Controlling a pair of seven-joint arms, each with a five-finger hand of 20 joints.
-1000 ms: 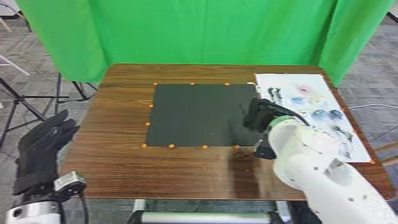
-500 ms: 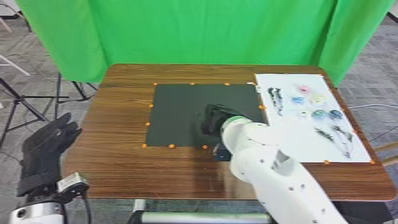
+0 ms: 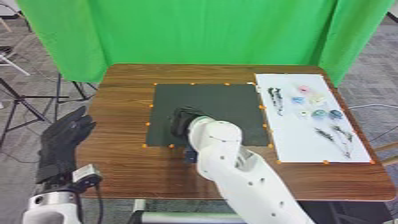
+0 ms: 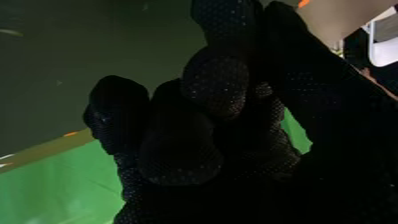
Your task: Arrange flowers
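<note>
So the right hand is sitting over the black mat, frame center-left, fingers curled and bunched; can't tell if they're pinching anything. Bit of mat is separating it from the flowers lying on the white sheet, frame right. Left hand is hanging along the desk's left edge, fingers loosely straight.

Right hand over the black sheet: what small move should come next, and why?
I'd probably ease the right hand slightly down toward the black sheet, pausing before any release. It is over that sheet's left half, likely the arranging area, while flowers lie on the white sheet to the right. Whether it holds a stem, I can't tell.
</note>
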